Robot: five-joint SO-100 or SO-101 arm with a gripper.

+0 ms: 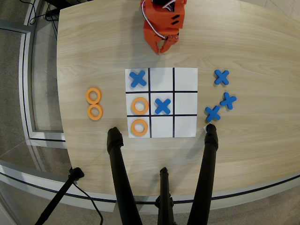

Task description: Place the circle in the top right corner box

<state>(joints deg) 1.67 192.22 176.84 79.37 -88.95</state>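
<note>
In the overhead view a white paper 3x3 grid [185, 79] lies in the middle of the wooden table. Orange rings sit in its left middle cell [139, 106] and left bottom cell [139, 127]. Two more orange rings [93, 95] [95, 112] lie on the table left of the grid. Blue X pieces lie in the top left cell [138, 78] and the centre cell [162, 106]. The top right corner cell [185, 79] is blank. My orange gripper [162, 48] hangs above the table just beyond the grid's top edge, holding nothing; its fingers look nearly closed.
Three spare blue X pieces [221, 77] [228, 100] [212, 113] lie right of the grid. Black tripod legs [117, 159] [210, 150] stand on the table at the grid's near side. The table's curved edge runs along the left and bottom.
</note>
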